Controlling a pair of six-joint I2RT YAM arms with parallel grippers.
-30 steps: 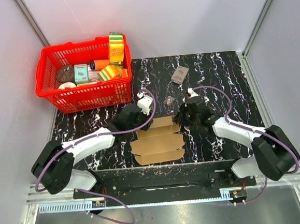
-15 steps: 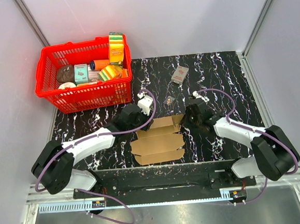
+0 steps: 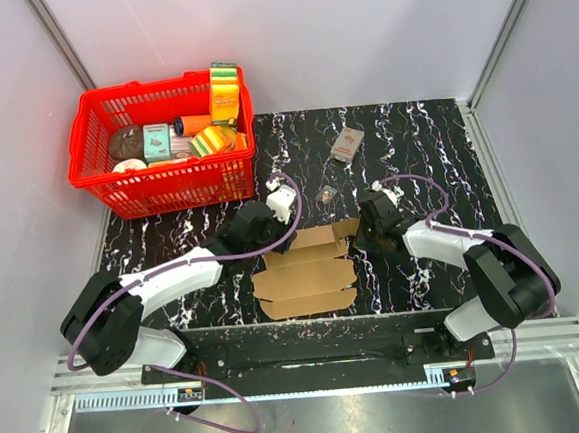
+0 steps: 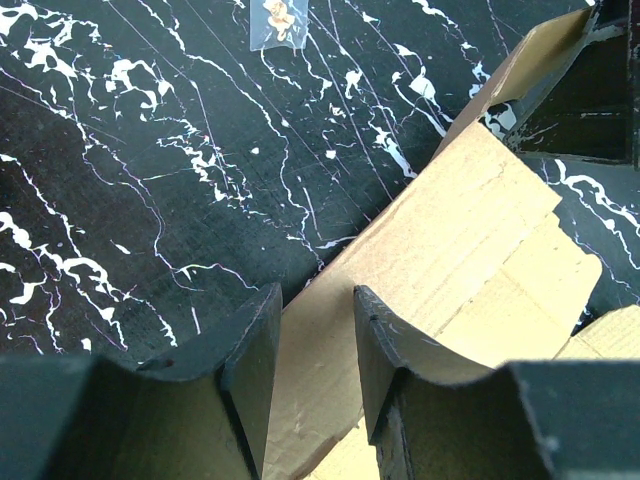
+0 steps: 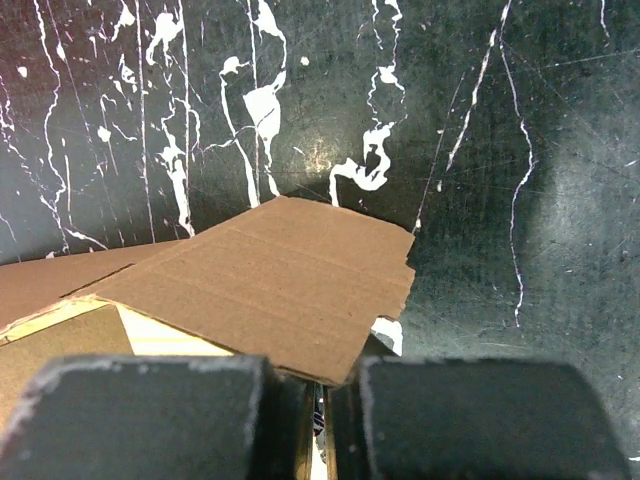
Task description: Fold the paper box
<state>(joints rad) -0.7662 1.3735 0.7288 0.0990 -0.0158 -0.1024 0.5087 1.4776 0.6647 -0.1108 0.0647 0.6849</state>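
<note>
The paper box (image 3: pixel 305 271) is a flat brown die-cut cardboard sheet lying on the black marbled table between the arms. My left gripper (image 3: pixel 268 246) is open at its back left corner, and its fingers (image 4: pixel 250 350) straddle the sheet's edge (image 4: pixel 450 250) in the left wrist view. My right gripper (image 3: pixel 357 233) is shut on the back right flap (image 3: pixel 342 229) and holds it raised off the table. In the right wrist view the flap (image 5: pixel 270 285) runs into the narrow gap between the jaws of the right gripper (image 5: pixel 318 400).
A red basket (image 3: pixel 98 176) full of groceries stands at the back left. A small grey-and-red packet (image 3: pixel 347 144) lies at the back centre. A tiny clear packet (image 3: pixel 328 191) lies just behind the sheet and also shows in the left wrist view (image 4: pixel 275 18).
My right gripper has moved to the right and drawn the raised back right flap outward. The right wrist has swung slightly. The left arm has not moved.
</note>
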